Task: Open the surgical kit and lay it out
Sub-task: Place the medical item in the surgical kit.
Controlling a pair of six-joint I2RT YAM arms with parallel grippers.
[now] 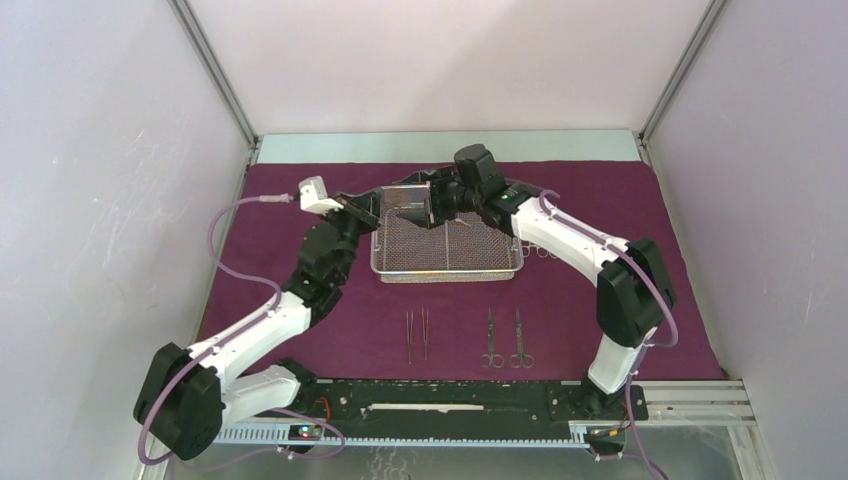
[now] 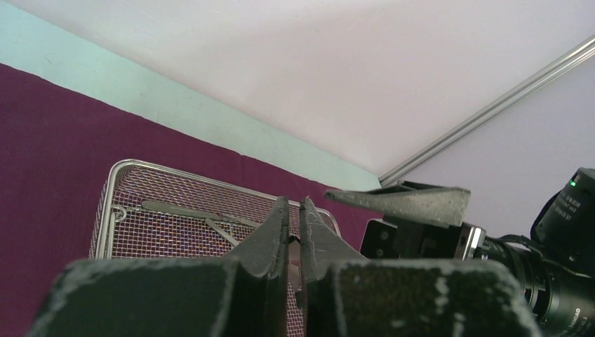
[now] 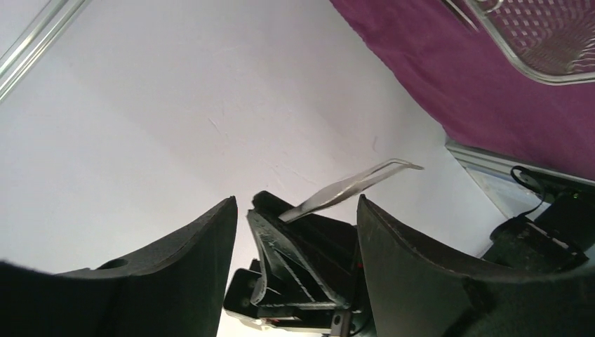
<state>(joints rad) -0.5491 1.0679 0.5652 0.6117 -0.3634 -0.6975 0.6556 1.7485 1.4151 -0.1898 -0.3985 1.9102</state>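
Observation:
The maroon cloth [image 1: 300,200] lies spread flat under the silver wire-mesh tray [image 1: 445,272]. My left gripper [image 1: 372,208] hovers at the tray's back left corner, shut on a pair of curved steel tweezers [image 3: 358,184] that stick out past its fingers [image 2: 270,228]. My right gripper [image 1: 435,205] faces it from the right over the tray's back edge, open [image 3: 296,203], with nothing between its fingers. A slim instrument [image 2: 189,210] lies in the tray [image 2: 116,210]. Two tweezers [image 1: 417,334] and two scissors [image 1: 505,340] lie in a row on the cloth in front of the tray.
Grey enclosure walls stand on the left, right and back, with a pale strip of table [image 1: 440,147] behind the cloth. A black rail [image 1: 450,398] with the arm bases runs along the near edge. Another ring-handled instrument [image 1: 540,250] lies just right of the tray.

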